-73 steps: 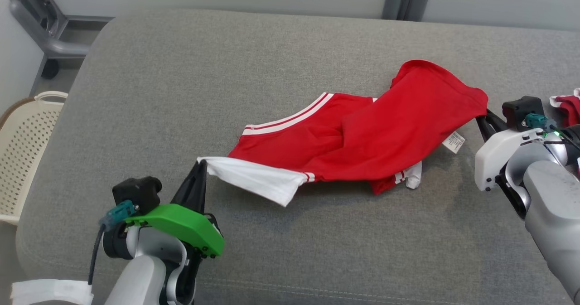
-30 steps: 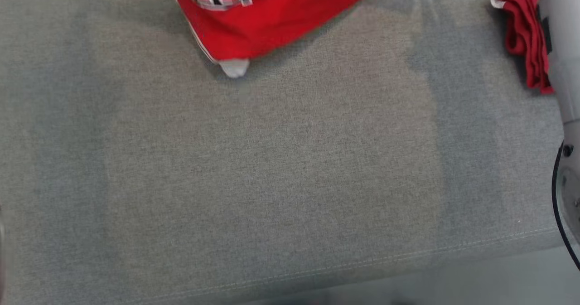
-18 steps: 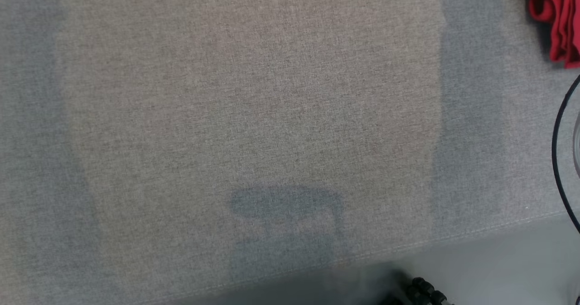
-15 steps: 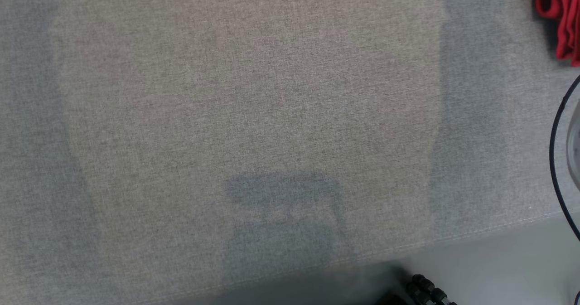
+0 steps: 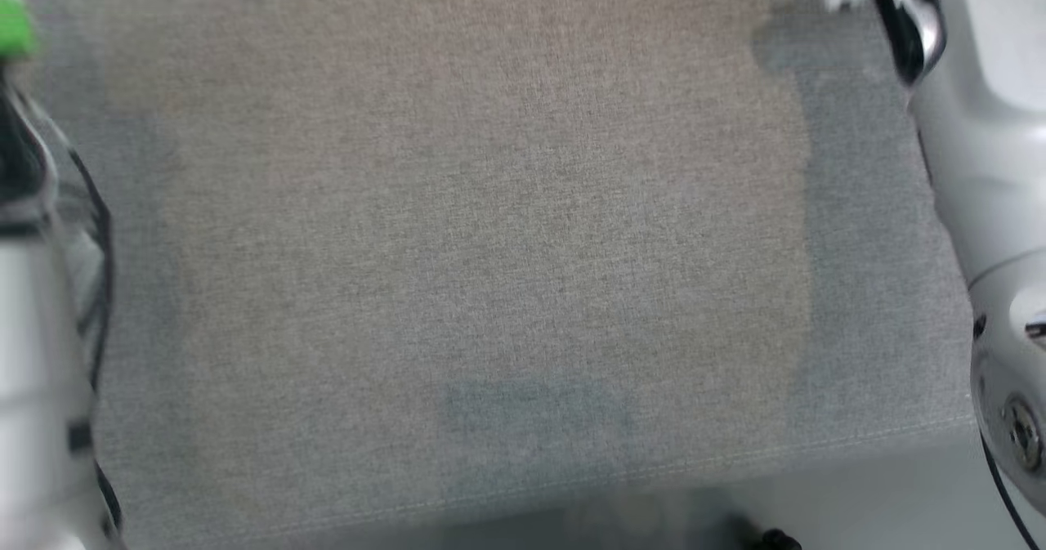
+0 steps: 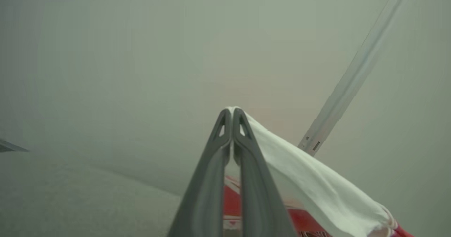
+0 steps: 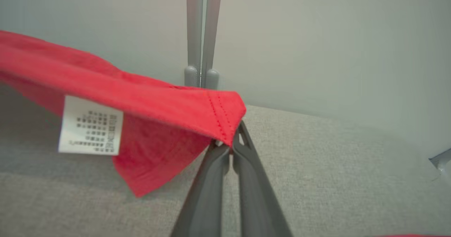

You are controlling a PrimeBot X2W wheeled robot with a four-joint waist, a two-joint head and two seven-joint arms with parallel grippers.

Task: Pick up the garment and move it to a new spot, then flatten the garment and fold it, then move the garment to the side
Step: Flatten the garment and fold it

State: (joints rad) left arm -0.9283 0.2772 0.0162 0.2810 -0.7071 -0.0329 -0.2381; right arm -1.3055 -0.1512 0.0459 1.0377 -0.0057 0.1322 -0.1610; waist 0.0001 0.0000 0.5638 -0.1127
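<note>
A grey woven cushion (image 5: 490,248) lies below, with pale floor (image 5: 858,493) along its near edge and a pale wall (image 7: 317,36) and grey post (image 7: 202,36) behind. The red garment (image 7: 158,99) is held up over the cushion: the left gripper (image 6: 232,112) is pinched tight on its white sleeve (image 6: 299,173), and the right gripper (image 7: 230,146) on a stitched red corner. A white label (image 7: 90,130) hangs from the garment, its print too small to read.

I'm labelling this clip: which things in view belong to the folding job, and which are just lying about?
In the job:
red cloth garment with white sleeve
left gripper, shut on the sleeve
right gripper, shut on the red hem
grey fabric cushion beneath

Lying about:
grey metal post behind
</note>
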